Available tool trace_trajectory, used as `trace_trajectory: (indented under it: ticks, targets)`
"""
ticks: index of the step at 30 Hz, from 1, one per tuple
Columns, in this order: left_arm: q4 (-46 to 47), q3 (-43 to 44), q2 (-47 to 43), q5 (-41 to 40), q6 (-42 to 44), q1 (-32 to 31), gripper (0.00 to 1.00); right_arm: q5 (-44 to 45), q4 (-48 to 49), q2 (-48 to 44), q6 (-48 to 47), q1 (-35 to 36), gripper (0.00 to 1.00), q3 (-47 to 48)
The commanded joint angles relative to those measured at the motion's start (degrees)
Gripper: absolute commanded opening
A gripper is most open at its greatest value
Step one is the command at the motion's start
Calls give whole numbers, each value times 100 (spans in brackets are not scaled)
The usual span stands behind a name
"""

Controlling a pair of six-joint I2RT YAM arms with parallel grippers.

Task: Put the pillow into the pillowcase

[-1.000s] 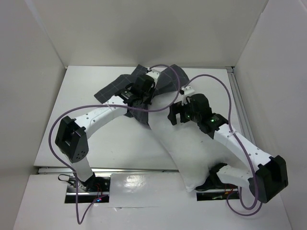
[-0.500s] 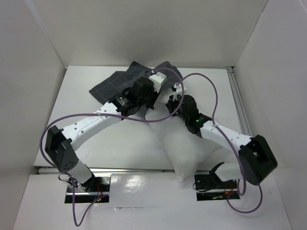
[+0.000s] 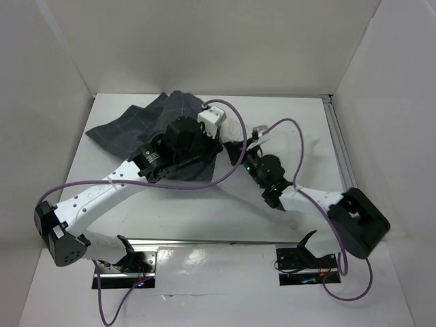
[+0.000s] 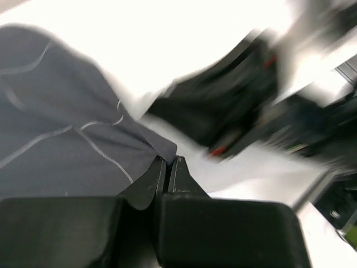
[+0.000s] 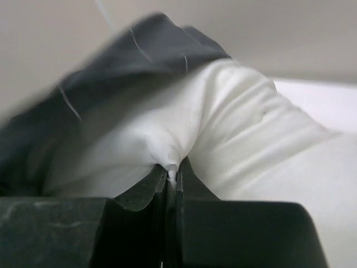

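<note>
From above, your pillowcase [image 3: 133, 126] has slid toward the far-left corner; at your left wrist, the left gripper [image 4: 167, 166] pinches its hem; at your right wrist, the right gripper [image 5: 169, 172] clamps the pillow [image 5: 251, 128], now nosing inside.

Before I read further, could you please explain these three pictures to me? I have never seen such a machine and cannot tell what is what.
The machine is a left arm and a right arm, both bolted to a white table. Each arm ends in a two-finger gripper. One picture looks down from above. The other two come from small cameras on the wrists, so each shows its own fingers at the bottom. On the table lie a dark grey pillowcase with pale lines and a white pillow. The right gripper is shut, pinching a fold of the pillow. The left gripper is shut too, seemingly on the pillowcase's edge, though that picture is blurred.
</note>
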Motion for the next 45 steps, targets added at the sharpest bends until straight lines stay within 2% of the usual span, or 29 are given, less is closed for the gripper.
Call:
trace_trajectory:
  ticks: [1,2,5,8,9,10,12,13,14,16,17,19,20,22,23,24,28,30,31,32,34,36,39,42,44,45]
  targets:
    - [237,-106,-73,1020,-495,-200,0,300,3298,827,475,728,0,-496]
    - [237,-176,-20,1152,-496,-261,0,415,3703,1151,414,878,0,-497]
    - [307,-371,173,1181,-811,-392,0,1354,3156,1626,123,1485,0,-129]
    - [307,-432,314,1066,-1014,-446,4,1874,3520,2066,123,1671,0,-329]
    - [237,-432,375,1014,-1014,-446,11,1875,3618,2068,184,1671,0,-417]
    - [237,-432,376,935,-1014,-446,39,1875,3689,2129,185,1671,0,-540]
    - [35,-432,438,794,-1084,-446,68,1875,3472,1930,185,1671,0,-602]
    - [-44,-354,438,593,-1137,-446,89,1875,3261,1815,289,1671,3,-602]
    - [-149,-292,438,469,-1137,-446,91,1927,2754,1674,342,1671,10,-602]
    - [-535,-56,333,-46,-1137,-446,95,2023,2155,1209,500,1671,31,-602]
    - [-667,42,254,-250,-1137,-446,96,2024,1499,1024,501,1671,45,-602]
    - [-1010,217,78,-751,-1137,-446,98,2024,828,505,554,1671,63,-550]
    - [-1124,436,16,-1328,-1198,-446,99,2024,529,338,554,1671,75,-550]
    - [-1353,692,-46,-1780,-1251,-236,99,2024,-246,-65,423,1671,83,-392]
    - [-1511,937,-46,-2043,-1251,-122,99,2024,-491,-154,213,1671,92,-244]
    - [-1564,1061,154,-2045,-1251,-7,99,1946,-999,-234,115,1671,94,-155]
    - [-2012,1904,848,-1870,-1084,974,99,1656,-1775,-550,-482,1671,100,223]
    - [-2424,2639,1569,-1765,-1032,1467,96,1036,-2187,-612,-1199,1549,100,442]
    - [-2539,2888,2059,-1668,-945,1601,95,770,-2477,-612,-1404,1478,100,591]
    - [-2680,3447,2307,-1607,-839,1707,94,628,-2698,-534,-1598,1399,100,758]
    - [-3179,3969,2738,-1606,-611,1943,94,548,-3084,-367,-1730,1067,100,1093]
    - [-3340,4452,3221,-2173,-392,2023,95,190,-3218,-253,-1844,646,100,1356]
    - [-3709,5154,3714,-2441,-390,2226,96,-617,-3543,-94,-1959,118,100,1673]
    - [-3491,5325,3716,-2223,-233,2454,96,-963,-3614,38,-2013,-217,100,1727]
    - [-3158,5054,3367,-1442,-92,2621,96,-1042,-3684,90,-2013,-551,100,1779]
    - [-2642,4609,3208,-960,100,2622,96,-1322,-3684,152,-2013,-666,100,1849]
